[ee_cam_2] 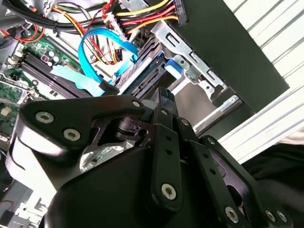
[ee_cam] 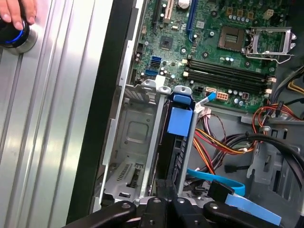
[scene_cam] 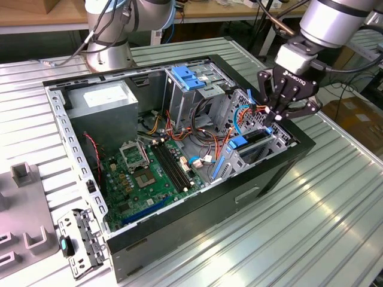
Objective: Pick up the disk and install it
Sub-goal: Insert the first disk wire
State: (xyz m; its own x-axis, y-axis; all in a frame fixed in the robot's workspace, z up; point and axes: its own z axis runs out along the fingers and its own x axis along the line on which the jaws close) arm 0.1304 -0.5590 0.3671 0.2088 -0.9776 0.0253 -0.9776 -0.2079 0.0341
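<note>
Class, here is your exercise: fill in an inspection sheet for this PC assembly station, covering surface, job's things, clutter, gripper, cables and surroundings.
Surface: slatted metal table, carrying an open computer case.
Job's things: the disk, in its blue frame, stands on edge in the drive cage.
Clutter: grey plastic fixtures and a loose metal bracket beside the case, at the exterior view's left.
Gripper: the gripper is at the disk's end, over the cage.
Cables: red, yellow and orange wires; a blue flat cable loops near the disk.
Surroundings: another arm's base behind the case; a hand on a round button.
</note>
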